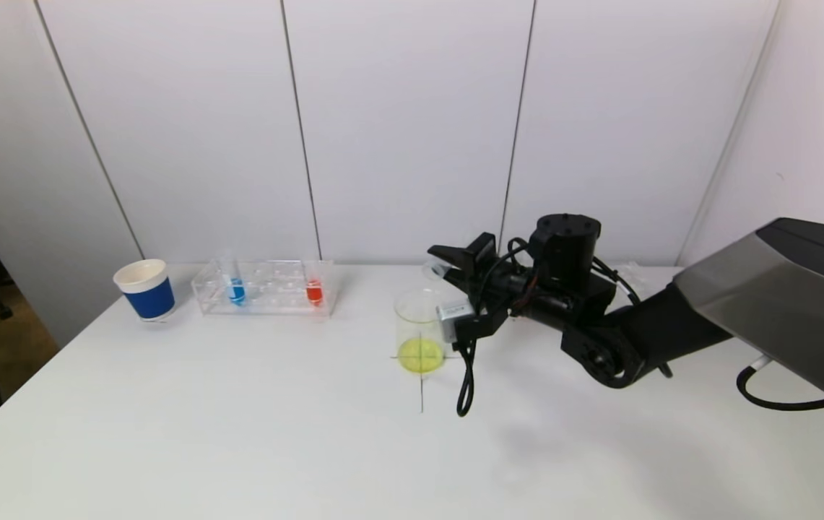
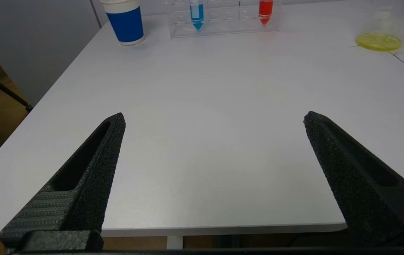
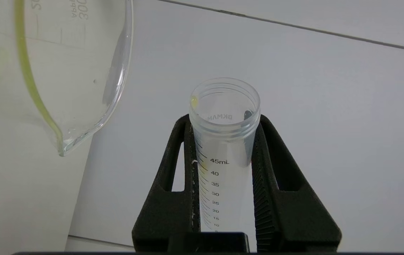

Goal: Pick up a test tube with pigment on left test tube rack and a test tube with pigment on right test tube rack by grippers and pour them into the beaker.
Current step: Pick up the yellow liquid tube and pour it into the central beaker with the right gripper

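So the right arm was stretched in from the right side of the table (image 1: 238, 433), wrist rolled over so the right gripper (image 1: 448, 263) pointed toward the beaker (image 1: 420, 332) from just behind and above its rim. Its fingers (image 3: 187, 170) were clamped tight on a clear graduated test tube (image 3: 223, 141) — held sideways, open mouth aimed at the beaker's lip. The tube looked pretty much drained (just a faint yellowish tint left near the rim), and a shallow pool of yellow liquid (image 1: 420, 355) sat in the bottom of the beaker. In the right wrist view the beaker's spout was close beside the tube mouth but not touching it.

The left gripper (image 2: 214, 120) was hanging clear above the near edge of the table, well away from everything, with its two fingers (image 2: 95, 166) spread wide and nothing between them — basically parked.

Over on the left half, the clear test tube rack (image 1: 263, 289) stood near the back wall with a blue tube (image 1: 236, 290) and a red tube (image 1: 314, 291) upright in it, blue one toward the left end, red toward the right. A blue paper cup (image 1: 145, 290) stood just left of the rack.
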You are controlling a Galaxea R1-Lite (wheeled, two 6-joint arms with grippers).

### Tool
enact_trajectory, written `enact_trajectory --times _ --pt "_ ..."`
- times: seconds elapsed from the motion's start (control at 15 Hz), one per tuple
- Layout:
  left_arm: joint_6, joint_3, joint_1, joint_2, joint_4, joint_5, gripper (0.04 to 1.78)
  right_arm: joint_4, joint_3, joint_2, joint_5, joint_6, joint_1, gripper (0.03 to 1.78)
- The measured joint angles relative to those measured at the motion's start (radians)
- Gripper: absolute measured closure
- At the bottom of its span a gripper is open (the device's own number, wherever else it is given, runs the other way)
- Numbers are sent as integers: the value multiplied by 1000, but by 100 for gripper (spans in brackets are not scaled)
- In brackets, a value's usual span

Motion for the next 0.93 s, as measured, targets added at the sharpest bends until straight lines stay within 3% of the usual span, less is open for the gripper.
enact_trajectory --times 0.53,0.93 --pt "0 0 0 0 0 0 6 35 -3 -18 3 -64 0 133" --pt "0 0 0 0 0 0 6 45 -9 -26 3 -68 0 133"
